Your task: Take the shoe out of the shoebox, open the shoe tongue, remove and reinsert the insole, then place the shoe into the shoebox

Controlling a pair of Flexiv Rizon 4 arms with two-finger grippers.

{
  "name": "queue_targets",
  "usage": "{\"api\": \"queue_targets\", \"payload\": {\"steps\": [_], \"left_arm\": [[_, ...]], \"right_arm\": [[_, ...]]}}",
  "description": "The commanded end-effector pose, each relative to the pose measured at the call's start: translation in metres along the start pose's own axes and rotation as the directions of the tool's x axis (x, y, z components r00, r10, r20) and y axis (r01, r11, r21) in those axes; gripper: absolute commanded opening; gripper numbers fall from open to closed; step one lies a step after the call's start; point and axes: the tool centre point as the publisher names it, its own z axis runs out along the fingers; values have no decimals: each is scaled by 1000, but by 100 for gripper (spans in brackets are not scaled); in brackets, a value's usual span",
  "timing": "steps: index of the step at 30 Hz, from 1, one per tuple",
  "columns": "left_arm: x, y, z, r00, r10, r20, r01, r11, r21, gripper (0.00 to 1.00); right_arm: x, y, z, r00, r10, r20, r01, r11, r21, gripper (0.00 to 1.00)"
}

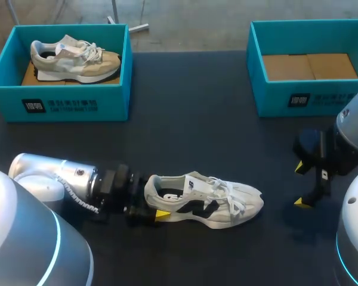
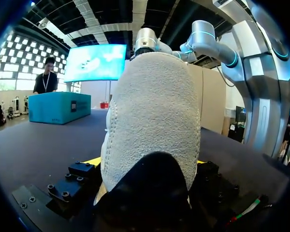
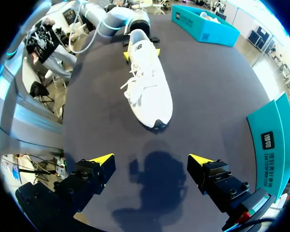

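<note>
Robotics lab, robot arms (image 1: 53,176), dark table (image 1: 191,119)

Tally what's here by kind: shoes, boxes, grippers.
Shoes: 2, the white shoe on the table and the beige shoe in the left box.
Boxes: 2, the left box and the right box.
Grippers: 2, the left gripper at the white shoe's heel and the right gripper, open.
Total: 6.

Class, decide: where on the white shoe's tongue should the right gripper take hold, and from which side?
Probably the tongue at its free top edge, from above: the white shoe stands upright on its sole, opening upward, and the left gripper grips the heel, so the open right gripper has room overhead.
</note>
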Motion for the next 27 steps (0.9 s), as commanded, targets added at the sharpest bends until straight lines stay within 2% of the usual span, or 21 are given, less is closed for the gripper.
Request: {"api": "queue_targets", "payload": {"steps": [1,13,14,15,17,19,21,23,25,26,27], "left_arm": [[0,2,1,1000,1,3,-1,1000,1,0],[0,2,1,1000,1,3,-1,1000,1,0],[0,2,1,1000,1,3,-1,1000,1,0],[0,2,1,1000,1,3,-1,1000,1,0],[0,2,1,1000,1,3,-1,1000,1,0],[0,2,1,1000,1,3,-1,1000,1,0],[0,2,1,1000,1,3,-1,1000,1,0],[0,2,1,1000,1,3,-1,1000,1,0],[0,2,1,1000,1,3,-1,1000,1,0],[0,2,1,1000,1,3,-1,1000,1,0],[0,2,1,1000,1,3,-1,1000,1,0]], "right_arm": [[1,-1,1,1000,-1,3,1,1000,-2,100],[1,-1,1,1000,-1,3,1,1000,-2,100],[-5,2,-4,999,46,-11,-46,999,22,100],[-14,8,-11,992,127,-16,-126,988,85,100],[-23,15,-20,958,288,6,-288,956,56,100],[-29,19,-22,880,472,52,-475,874,104,100],[-29,21,-25,810,582,68,-585,809,50,100],[-26,29,-24,740,657,144,-672,733,108,100],[-24,36,-23,726,673,140,-686,724,75,100],[-21,46,-22,692,703,167,-721,687,96,100],[-19,52,-21,669,722,176,-739,670,62,100]]}}
